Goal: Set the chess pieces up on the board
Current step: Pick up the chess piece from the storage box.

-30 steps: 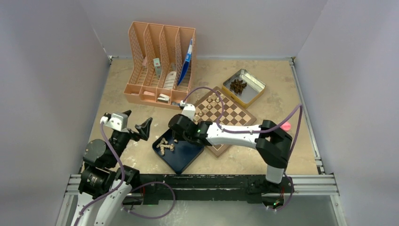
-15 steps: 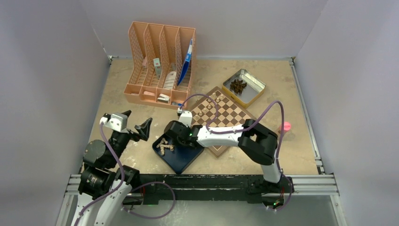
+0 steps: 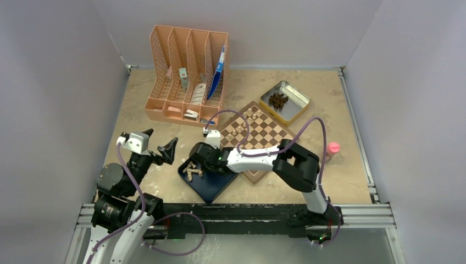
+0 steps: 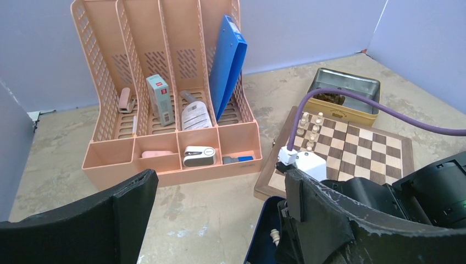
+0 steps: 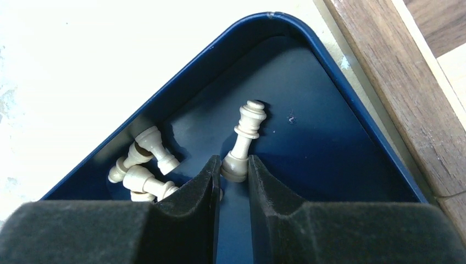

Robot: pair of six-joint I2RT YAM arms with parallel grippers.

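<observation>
- The left tool (image 3: 162, 137) hangs over the near left of the worktop (image 3: 340, 181), its arm folded back close to its base. Its jaws stand wide and hold nothing, well apart from the board.
- Just beyond it, the right arm reaches low and across to its own left. Its forearm crosses the board's near edge and its wrist dips into the dark blue tray (image 3: 214, 187).
- Inside the tray, the right tool (image 5: 233, 162) is pinched narrow on the base of one pale piece (image 5: 245, 129), with a finger against each side. The piece leans with its head away from the tool, and I judge it gripped but not yet lifted.
- Beside it, a small heap of loose pieces (image 5: 144, 168) lies toppled in the tray's corner, not yet placed.
- On the board (image 3: 269, 135), only a handful of placed pieces (image 3: 250, 114) stand upright, gathered near the far left corner. Most squares are bare, so the job looks to be in its early part.
- Farther off, a metal tin (image 3: 298, 114) holds dark lumps (too small to name surely). Nothing dark stands on the board.
</observation>
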